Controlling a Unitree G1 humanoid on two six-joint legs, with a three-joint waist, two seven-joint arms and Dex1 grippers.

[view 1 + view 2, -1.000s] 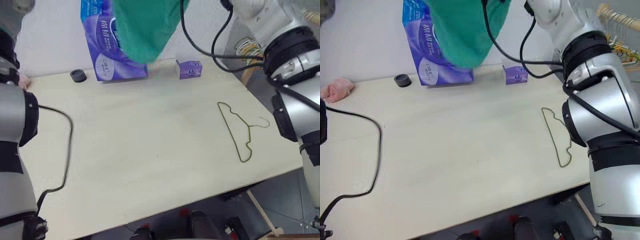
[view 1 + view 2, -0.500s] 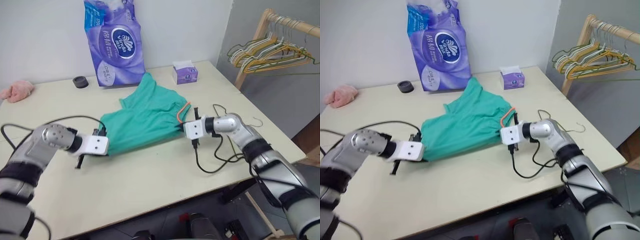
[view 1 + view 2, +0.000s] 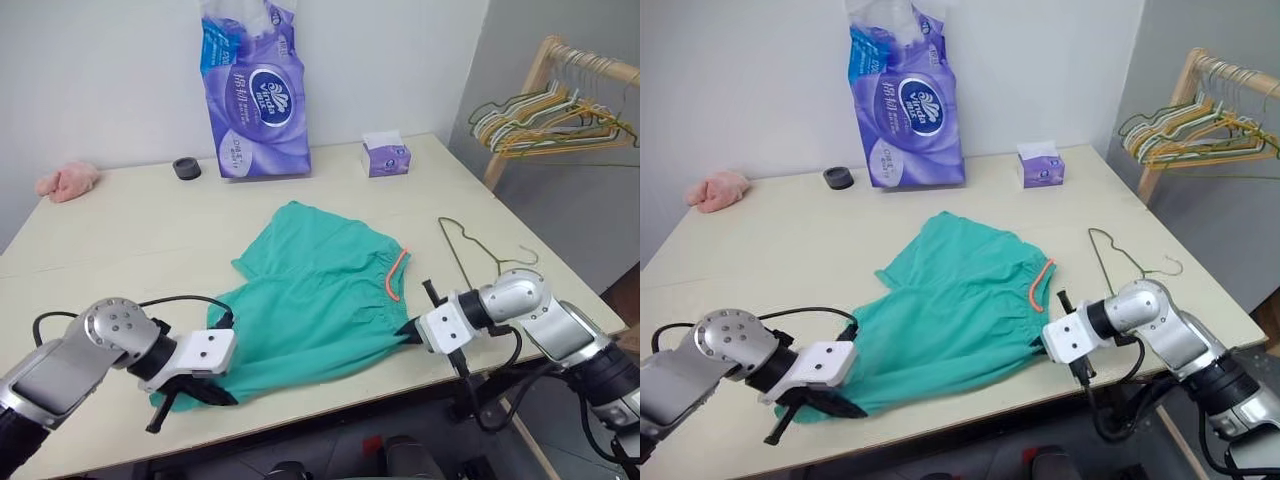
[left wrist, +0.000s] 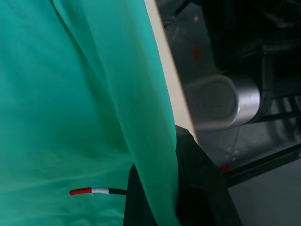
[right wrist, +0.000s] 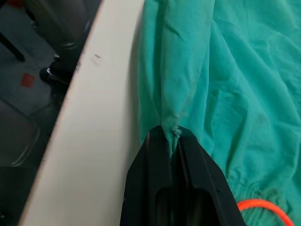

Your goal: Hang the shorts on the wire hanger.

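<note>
We see the shorts (image 3: 320, 300) spread flat on the table (image 3: 120, 230), the wire hanger (image 3: 470, 255) just beside them. Our right gripper (image 5: 171, 134) pinches their waistband corner; our left gripper (image 3: 215, 385), seemingly, clamps the opposite edge.

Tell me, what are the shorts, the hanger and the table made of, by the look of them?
The shorts: soft matte woven or knit cloth, probably; they crease and gather at the waistband. The hanger: thin bent wire, likely metal, dull olive finish; whether it is coated I cannot tell. The table: pale smooth board with a faint grain, looks like wood or laminate.
</note>
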